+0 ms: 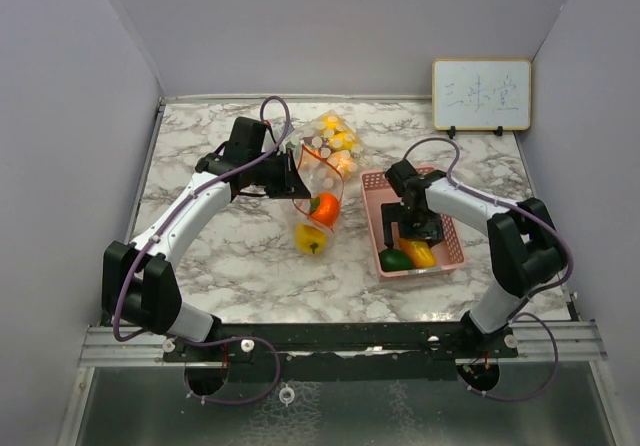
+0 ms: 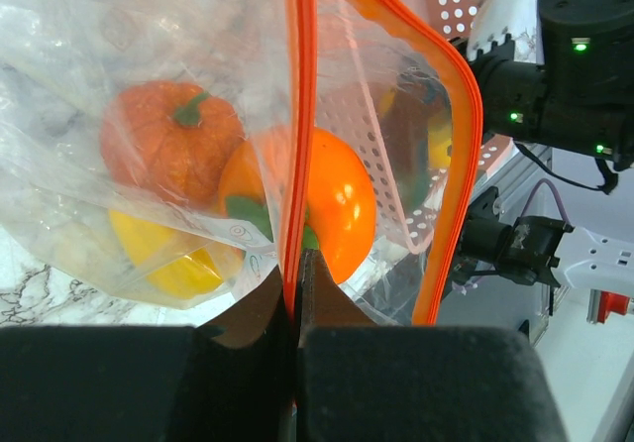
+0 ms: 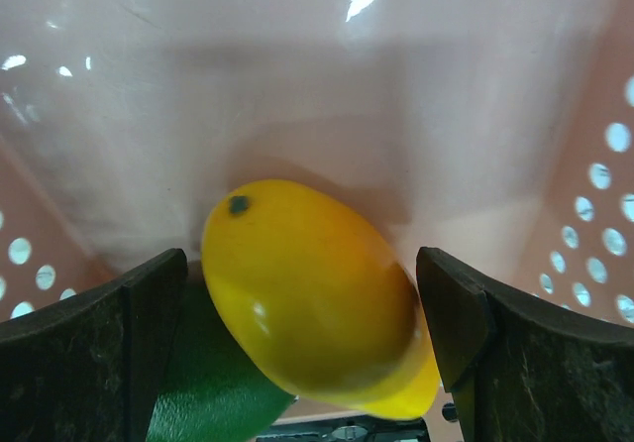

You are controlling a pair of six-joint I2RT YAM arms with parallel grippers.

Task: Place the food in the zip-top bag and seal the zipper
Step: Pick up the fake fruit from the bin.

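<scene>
Left fingers (image 2: 149,383) pinched the bag (image 2: 119,55) by its orange zipper (image 2: 298,145); right fingers (image 3: 79,363) stood wide astride a yellow fruit (image 3: 312,293) in the basket (image 1: 372,221) at three o'clock

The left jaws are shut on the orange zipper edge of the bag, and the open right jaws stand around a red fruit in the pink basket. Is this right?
Not quite. The fruit between the open right jaws is yellow, not red; the right wrist view shows it. The rest stands.
</scene>
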